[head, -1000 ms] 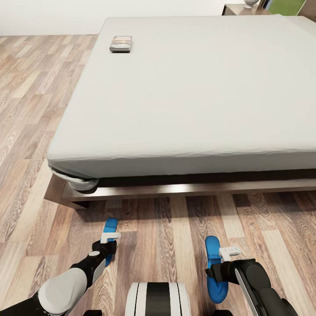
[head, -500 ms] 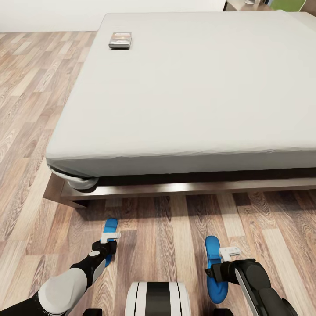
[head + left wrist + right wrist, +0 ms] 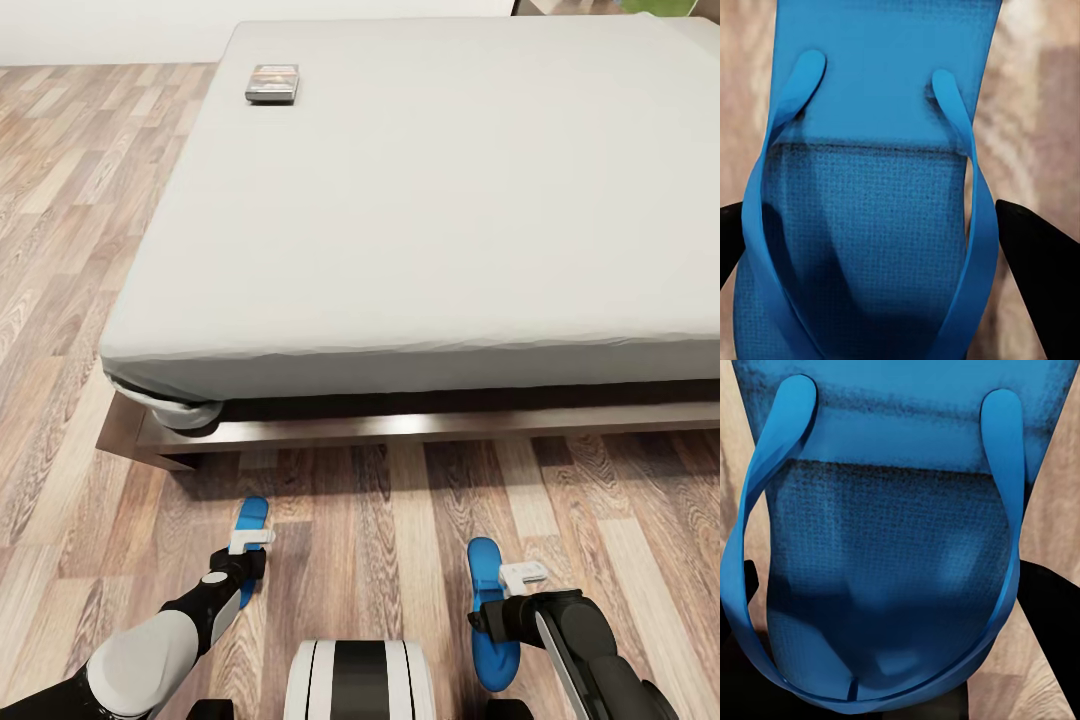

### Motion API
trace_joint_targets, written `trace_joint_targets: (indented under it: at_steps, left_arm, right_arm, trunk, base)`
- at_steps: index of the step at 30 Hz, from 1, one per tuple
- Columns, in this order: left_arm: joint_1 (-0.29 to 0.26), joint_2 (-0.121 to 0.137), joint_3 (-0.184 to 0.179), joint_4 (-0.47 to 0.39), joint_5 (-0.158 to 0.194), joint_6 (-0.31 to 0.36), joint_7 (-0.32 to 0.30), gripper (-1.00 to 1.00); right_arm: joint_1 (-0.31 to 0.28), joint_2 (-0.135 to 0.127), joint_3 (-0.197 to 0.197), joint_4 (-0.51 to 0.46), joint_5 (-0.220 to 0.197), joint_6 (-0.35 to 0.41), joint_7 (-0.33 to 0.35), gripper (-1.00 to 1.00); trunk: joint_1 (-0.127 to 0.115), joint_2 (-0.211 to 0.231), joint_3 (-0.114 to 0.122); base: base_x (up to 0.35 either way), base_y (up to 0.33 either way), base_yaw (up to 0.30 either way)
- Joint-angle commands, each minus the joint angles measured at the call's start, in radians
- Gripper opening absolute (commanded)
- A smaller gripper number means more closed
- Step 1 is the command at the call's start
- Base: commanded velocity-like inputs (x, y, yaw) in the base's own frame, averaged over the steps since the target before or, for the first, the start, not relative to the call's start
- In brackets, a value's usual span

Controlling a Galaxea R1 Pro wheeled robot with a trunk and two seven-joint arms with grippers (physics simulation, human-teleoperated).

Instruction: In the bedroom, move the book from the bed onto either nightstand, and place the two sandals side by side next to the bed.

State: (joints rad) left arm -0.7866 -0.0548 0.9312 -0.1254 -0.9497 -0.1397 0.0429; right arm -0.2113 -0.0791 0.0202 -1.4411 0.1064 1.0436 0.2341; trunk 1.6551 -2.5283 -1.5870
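Item, head view: we record a large low bed [image 3: 440,200] with a plain pale grey-white mattress on a dark brown wooden platform frame, running from 9 o'clock across to 3 o'clock and up to 12 o'clock. Item: one small paperback book [image 3: 273,83], dark cover with an orange band, lying flat on the mattress at about 11 o'clock, near the bed's left edge and well apart from both arms. Item: wood-plank floor [image 3: 60,300], bare to the left of the bed and in front of it. Item: left sandal [image 3: 249,540], bright blue, at about 7 o'clock, near the bed frame, with the left gripper [image 3: 247,562] over it. Item: right sandal [image 3: 491,610], bright blue, at about 5 o'clock, with the right gripper [image 3: 505,590] over it; the two sandals are well apart, both pointing toward the bed. In the left wrist view we note the blue sole and strap of the left sandal [image 3: 870,195] between two dark fingers [image 3: 1042,270] set at either side of it; whether they press on it we cannot tell. In the right wrist view the right sandal [image 3: 892,570] lies likewise between dark fingers [image 3: 1050,607]; clamped or merely straddling, we cannot tell.
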Motion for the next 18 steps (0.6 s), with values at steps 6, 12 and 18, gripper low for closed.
trace_joint_targets:
  at_steps: [6, 12, 18]
  left_arm:
    - [0.0, 0.0, 0.006, 0.0, -0.012, -0.003, 0.005, -1.0]
    - [0.0, 0.0, 0.006, 0.0, -0.012, -0.003, 0.005, -1.0]
    - [0.0, 0.0, 0.006, 0.0, -0.012, -0.003, 0.005, 1.0]
  right_arm:
    - [-0.001, -0.001, 0.001, -0.001, 0.01, 0.004, 0.008, -1.0]
    - [0.0, -0.001, 0.001, -0.001, 0.01, 0.004, 0.008, -1.0]
    - [0.0, -0.001, 0.001, -0.001, 0.01, 0.004, 0.008, -1.0]
  trunk:
    - [0.0, 0.0, -0.001]
    - [0.0, 0.0, -0.001]
    - [0.0, 0.0, -0.001]
  base:
    - [0.0, 0.0, 0.0]
    - [0.0, 0.0, 0.0]
    - [0.0, 0.0, 0.0]
